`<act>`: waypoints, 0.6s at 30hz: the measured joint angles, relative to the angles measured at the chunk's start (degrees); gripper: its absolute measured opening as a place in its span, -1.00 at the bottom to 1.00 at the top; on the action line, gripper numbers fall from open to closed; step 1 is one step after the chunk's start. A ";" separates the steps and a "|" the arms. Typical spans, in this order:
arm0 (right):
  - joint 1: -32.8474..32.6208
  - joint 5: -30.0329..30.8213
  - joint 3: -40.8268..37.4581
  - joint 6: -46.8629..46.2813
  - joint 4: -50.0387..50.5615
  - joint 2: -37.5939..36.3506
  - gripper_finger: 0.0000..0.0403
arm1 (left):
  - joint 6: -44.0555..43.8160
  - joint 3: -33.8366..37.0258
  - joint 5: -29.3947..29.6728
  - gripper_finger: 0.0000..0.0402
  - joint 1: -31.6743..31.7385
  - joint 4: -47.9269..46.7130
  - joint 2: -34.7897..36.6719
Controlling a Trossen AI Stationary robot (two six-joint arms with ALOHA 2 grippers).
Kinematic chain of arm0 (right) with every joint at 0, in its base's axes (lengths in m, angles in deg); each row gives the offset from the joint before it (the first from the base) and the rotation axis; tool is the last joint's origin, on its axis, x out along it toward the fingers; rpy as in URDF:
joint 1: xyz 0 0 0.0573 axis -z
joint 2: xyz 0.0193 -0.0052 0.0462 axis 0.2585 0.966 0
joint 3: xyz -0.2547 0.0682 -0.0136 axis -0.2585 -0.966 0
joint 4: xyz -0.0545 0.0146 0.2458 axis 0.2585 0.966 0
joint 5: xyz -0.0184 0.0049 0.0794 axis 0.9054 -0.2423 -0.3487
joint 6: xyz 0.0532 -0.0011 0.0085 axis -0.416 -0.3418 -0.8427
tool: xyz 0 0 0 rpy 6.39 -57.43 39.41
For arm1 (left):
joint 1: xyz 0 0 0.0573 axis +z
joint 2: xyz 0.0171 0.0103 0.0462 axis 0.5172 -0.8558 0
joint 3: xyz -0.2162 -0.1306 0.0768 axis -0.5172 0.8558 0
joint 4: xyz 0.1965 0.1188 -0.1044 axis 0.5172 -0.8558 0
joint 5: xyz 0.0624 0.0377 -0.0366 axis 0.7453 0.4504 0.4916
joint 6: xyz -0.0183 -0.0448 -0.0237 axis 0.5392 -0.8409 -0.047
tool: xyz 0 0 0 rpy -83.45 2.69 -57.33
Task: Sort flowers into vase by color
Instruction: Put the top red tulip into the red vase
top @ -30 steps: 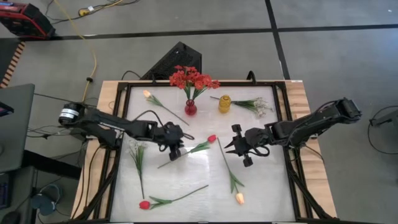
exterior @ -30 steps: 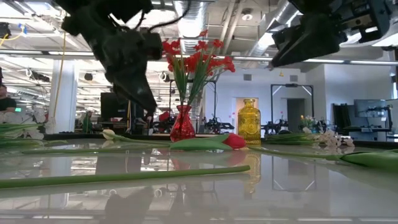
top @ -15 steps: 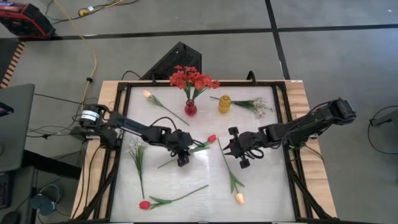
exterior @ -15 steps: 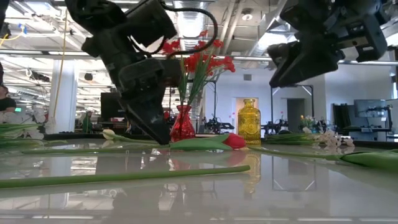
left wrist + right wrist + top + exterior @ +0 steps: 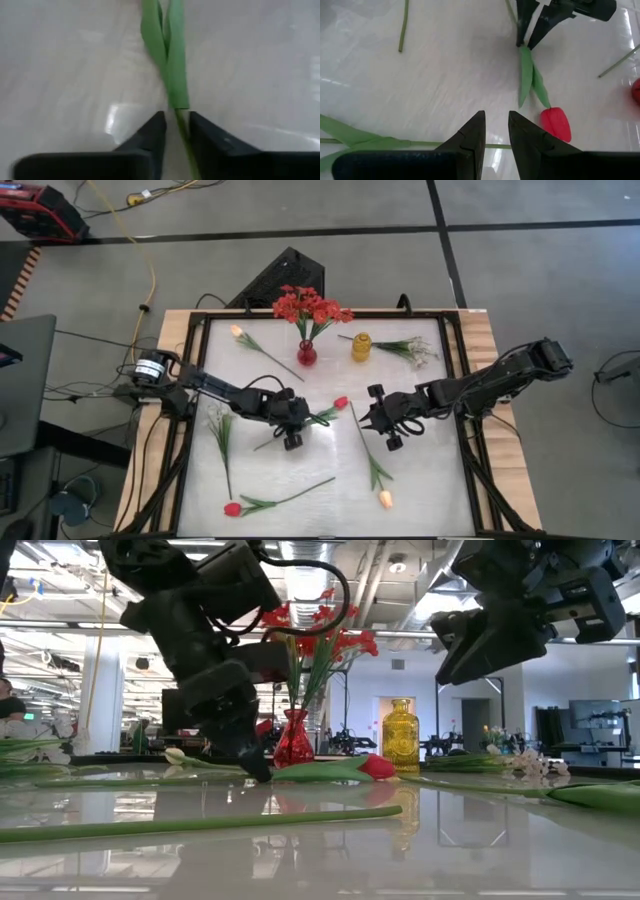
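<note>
The left gripper (image 5: 291,429) is down at the white table top (image 5: 330,480) near its middle, its two dark fingers (image 5: 150,137) drawn in narrow on either side of the green stem of a red tulip (image 5: 340,403) — the stem runs straight through the slit between them, and from the left wrist view they look to be pinching it. In the low view the fingertip meets the table just left of the tulip's leaves, with the red head (image 5: 377,766) lying flat to the right.

The right gripper (image 5: 375,420) hangs above the table just right of that tulip head, its fingers (image 5: 472,135) a narrow gap apart with nothing between them.

At the far edge stands a red vase (image 5: 306,354) already filled with a bunch of small red blossoms (image 5: 310,306), and to its right a yellow vase (image 5: 360,347) with no flowers in it. A sprig of white blossoms (image 5: 418,351) lies just right of the yellow vase. A pale peach tulip (image 5: 238,332) lies at the far left, another white sprig (image 5: 221,420) at the left side, a second red tulip (image 5: 233,508) near the front left, and another peach tulip (image 5: 385,499) near the front, right of centre — all flat on the table.
</note>
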 joint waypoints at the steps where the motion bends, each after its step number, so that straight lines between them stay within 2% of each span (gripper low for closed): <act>1: 0.00 0.01 0.00 0.01 0.04 0.00 -0.45 | -0.31 -0.03 0.97 -0.87 -0.17 -0.50 0.00; 3: 0.00 0.00 0.00 0.01 0.03 0.00 -0.45 | -0.98 -0.04 2.23 -0.95 -0.33 -1.22 -0.02; 8: 0.00 0.02 0.00 0.13 0.02 -0.02 -0.45 | 1.14 0.28 3.70 -0.99 -0.38 -0.29 2.31; 15: 0.00 0.02 0.00 -2.17 1.70 -0.02 -0.45 | 7.83 0.33 12.81 -1.00 -0.38 0.19 14.55; 18: 0.00 0.02 0.00 -2.40 2.25 -0.02 -0.45 | 11.46 0.68 16.20 -1.00 -0.36 4.02 20.92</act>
